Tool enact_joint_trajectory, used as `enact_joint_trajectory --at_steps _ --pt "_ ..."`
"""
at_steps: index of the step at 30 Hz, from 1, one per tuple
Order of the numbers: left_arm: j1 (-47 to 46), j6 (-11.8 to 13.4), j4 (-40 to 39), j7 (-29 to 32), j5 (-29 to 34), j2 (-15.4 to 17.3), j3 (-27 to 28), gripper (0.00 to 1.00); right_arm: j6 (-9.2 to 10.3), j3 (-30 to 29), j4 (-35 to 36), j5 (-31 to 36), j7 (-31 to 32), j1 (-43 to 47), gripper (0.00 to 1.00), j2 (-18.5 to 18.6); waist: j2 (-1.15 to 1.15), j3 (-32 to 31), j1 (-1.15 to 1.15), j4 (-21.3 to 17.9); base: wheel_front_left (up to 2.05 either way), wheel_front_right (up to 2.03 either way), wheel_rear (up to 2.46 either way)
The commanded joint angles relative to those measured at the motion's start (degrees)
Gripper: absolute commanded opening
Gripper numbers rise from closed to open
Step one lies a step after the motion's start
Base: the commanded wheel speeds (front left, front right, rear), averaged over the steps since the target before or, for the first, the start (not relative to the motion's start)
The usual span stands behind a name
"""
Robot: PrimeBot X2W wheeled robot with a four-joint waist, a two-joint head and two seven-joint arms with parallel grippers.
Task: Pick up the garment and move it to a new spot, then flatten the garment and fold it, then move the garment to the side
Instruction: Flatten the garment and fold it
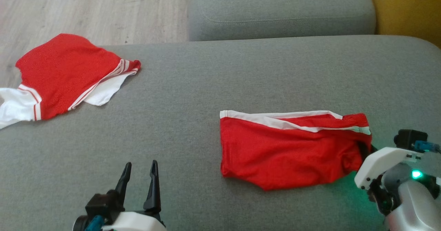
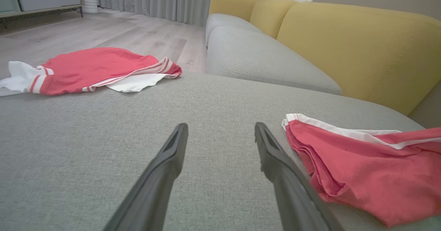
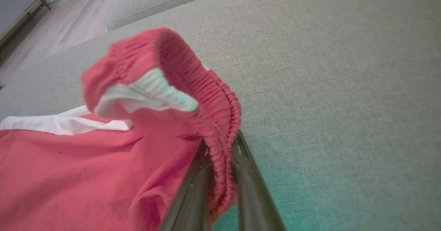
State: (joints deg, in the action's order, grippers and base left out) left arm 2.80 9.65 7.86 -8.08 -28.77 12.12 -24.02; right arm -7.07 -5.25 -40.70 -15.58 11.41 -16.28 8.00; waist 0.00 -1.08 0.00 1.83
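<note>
The right claw (image 3: 220, 155), at four o'clock, pinches the waistband (image 3: 213, 96) of the shorts (image 1: 289, 148), seemingly folded on the sofa (image 1: 206, 79); the left claw (image 1: 141, 163) gapes wide at seven. A low, level drag should spare the fold. A second garment (image 1: 65, 72) lies at ten.

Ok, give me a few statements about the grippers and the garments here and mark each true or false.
1. The right gripper is shut on the elastic waistband of the red shorts. True.
2. The left gripper holds a garment. False: it is open and empty, over bare grey cushion.
3. A second garment, red and white, lies at the cushion's far left edge. True.
4. The sofa's backrest is blue. False: it is yellow.
</note>
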Motion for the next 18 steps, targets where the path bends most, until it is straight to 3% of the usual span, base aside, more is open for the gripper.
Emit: enact_joint_trajectory --at_steps 1,10,18 --pt "-2.05 0.34 -1.63 -0.5 -0.12 0.28 1.86 1.0 -0.42 1.58 3.73 -1.69 0.9 -0.37 0.0 -0.25 0.0 0.01 0.0 -0.55 0.0 0.0 0.0" --pt "-3.47 0.41 -2.08 -0.54 -0.16 1.21 2.29 1.0 -0.42 8.36 22.17 -10.24 7.09 4.16 0.0 -4.1 0.0 0.31 0.0 0.52 0.0 0.0 0.0" --pt "-3.87 0.38 -2.47 -0.31 -0.31 1.35 1.89 1.0 -0.42 14.88 23.8 -16.02 6.39 3.62 0.0 -5.09 0.0 0.67 0.0 4.3 0.0 0.0 0.0"
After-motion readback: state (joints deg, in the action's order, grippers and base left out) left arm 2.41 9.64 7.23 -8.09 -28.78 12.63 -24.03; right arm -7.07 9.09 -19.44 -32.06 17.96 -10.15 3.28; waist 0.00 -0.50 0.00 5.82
